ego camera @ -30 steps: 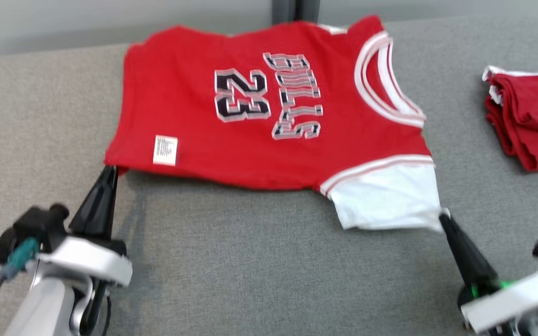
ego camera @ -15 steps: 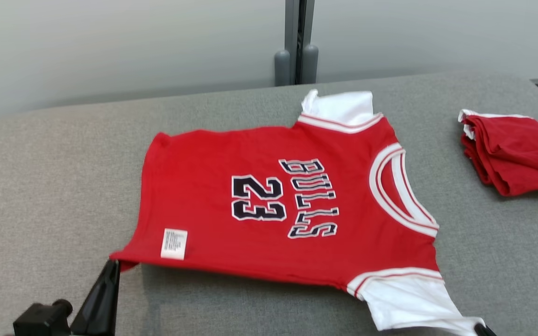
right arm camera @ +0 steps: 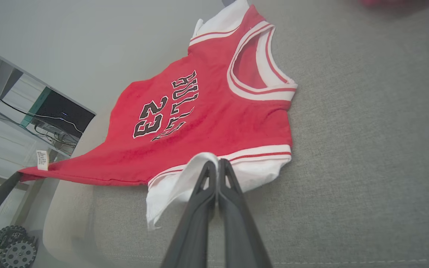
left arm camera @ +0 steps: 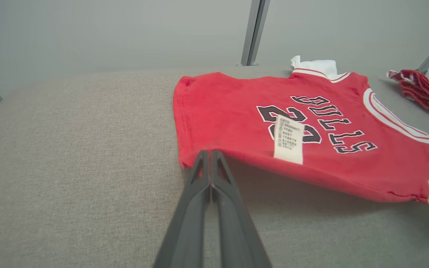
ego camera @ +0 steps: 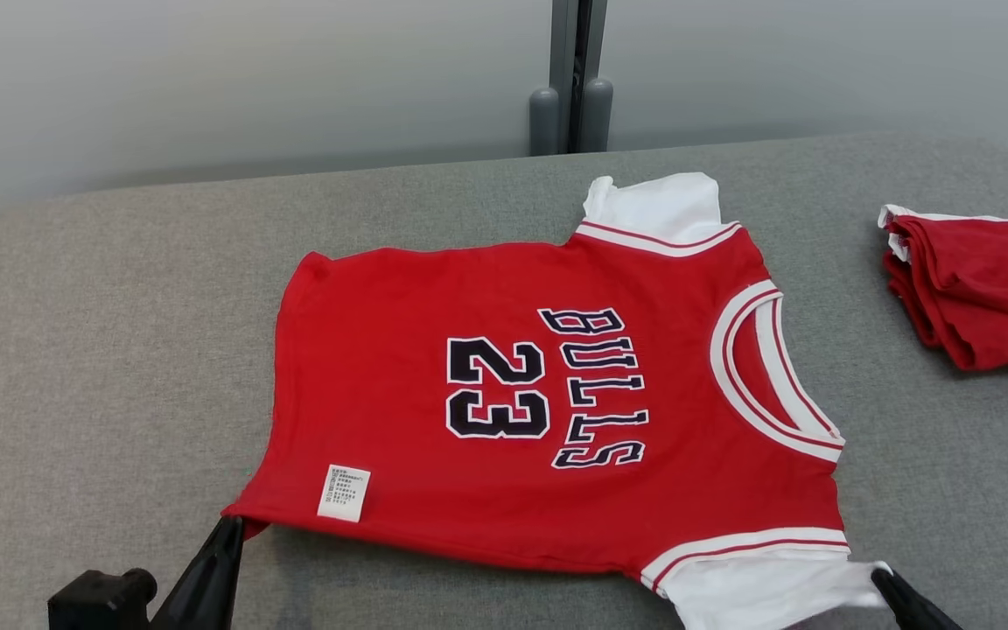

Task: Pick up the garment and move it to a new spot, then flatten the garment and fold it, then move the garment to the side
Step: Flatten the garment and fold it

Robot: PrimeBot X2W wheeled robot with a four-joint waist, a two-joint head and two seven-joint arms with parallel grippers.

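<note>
Item: jersey [ego camera: 539, 402], face up on table [ego camera: 119, 350], near edge lifted.
Left gripper [left arm camera: 210, 153]: mine, clenched on the hem corner, 7 o'clock.
Right gripper [right arm camera: 218, 162]: clenched on the white sleeve, 5 o'clock.
Step, I judge: flattening. Pull evenly and lower both together.
Head view cuts off the gripper bodies. Tag [ego camera: 344, 493] print is illegible.

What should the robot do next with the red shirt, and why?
Probably lower both grippers. The left gripper pinches the shirt at its hem corner, the right gripper at its white sleeve. That near edge hangs above the table, with shadow beneath. Lowering should lay it flat.
</note>
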